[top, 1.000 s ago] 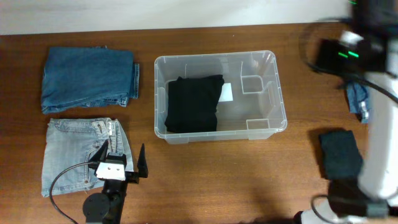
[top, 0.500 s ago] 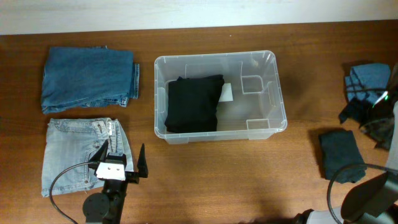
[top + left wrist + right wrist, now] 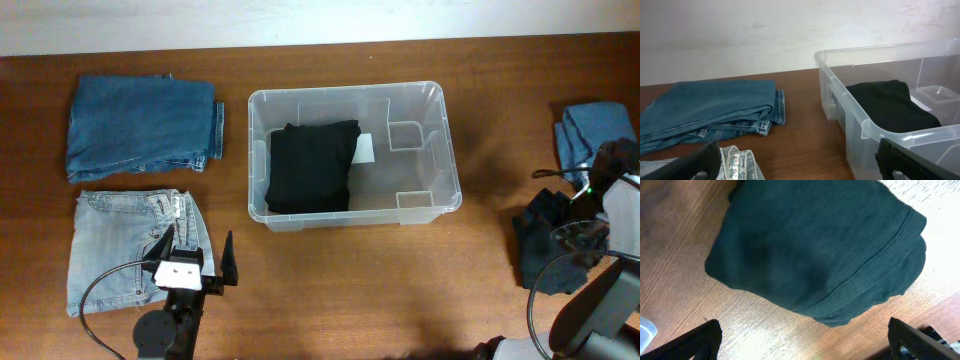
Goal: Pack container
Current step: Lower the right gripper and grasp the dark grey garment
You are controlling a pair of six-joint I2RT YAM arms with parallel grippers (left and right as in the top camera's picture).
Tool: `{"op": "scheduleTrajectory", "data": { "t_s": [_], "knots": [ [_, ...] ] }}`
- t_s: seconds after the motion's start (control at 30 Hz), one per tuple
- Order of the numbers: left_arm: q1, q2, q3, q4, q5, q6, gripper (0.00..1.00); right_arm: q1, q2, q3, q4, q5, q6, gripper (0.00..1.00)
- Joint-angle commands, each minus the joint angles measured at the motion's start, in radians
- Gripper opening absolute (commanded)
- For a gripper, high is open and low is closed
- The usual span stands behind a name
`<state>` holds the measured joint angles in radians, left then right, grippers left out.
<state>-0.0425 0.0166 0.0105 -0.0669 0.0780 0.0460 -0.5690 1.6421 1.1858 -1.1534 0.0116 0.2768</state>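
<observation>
The clear plastic container [image 3: 430, 205] stands mid-table with a folded black garment [image 3: 312, 165] in its left half and a white label on its base; it also shows in the left wrist view [image 3: 840, 100]. My left gripper [image 3: 196, 268] is open and empty at the front left, over the edge of the light-wash jeans [image 3: 120, 245]. My right gripper [image 3: 585, 215] hangs above a folded dark teal garment [image 3: 545, 262] at the right; its fingers are spread wide around that garment [image 3: 815, 245] and hold nothing.
Folded blue jeans [image 3: 140, 125] lie at the back left and show in the left wrist view [image 3: 705, 112]. A folded blue cloth [image 3: 590, 130] lies at the far right edge. The container has small inner compartments on its right side.
My right arm swung from the back right down over the dark teal garment at the right. The left arm has not moved.
</observation>
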Motion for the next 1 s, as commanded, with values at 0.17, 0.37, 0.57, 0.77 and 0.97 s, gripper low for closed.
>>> {"op": "scheduleTrajectory", "data": {
  "t_s": [0.17, 0.37, 0.57, 0.77, 0.97],
  "knots": [
    [0.006, -0.005, -0.001, -0.008, 0.004, 0.016, 0.99, -0.002, -0.006, -0.01, 0.044, -0.001, 0.004, 0.99],
    [0.006, -0.005, -0.001, -0.008, 0.004, 0.016, 0.99, -0.002, -0.006, -0.01, 0.05, 0.0, 0.004, 0.99],
    [0.006, -0.005, -0.001, -0.008, 0.004, 0.016, 0.99, -0.002, -0.002, -0.01, 0.058, 0.03, -0.007, 0.98],
    [0.006, -0.005, -0.001, -0.008, 0.004, 0.016, 0.99, -0.002, 0.0, -0.01, 0.077, 0.03, -0.008, 0.99],
    [0.006, -0.005, -0.001, -0.008, 0.004, 0.016, 0.99, -0.002, 0.002, -0.01, 0.098, 0.026, -0.034, 0.99]
  ]
}}
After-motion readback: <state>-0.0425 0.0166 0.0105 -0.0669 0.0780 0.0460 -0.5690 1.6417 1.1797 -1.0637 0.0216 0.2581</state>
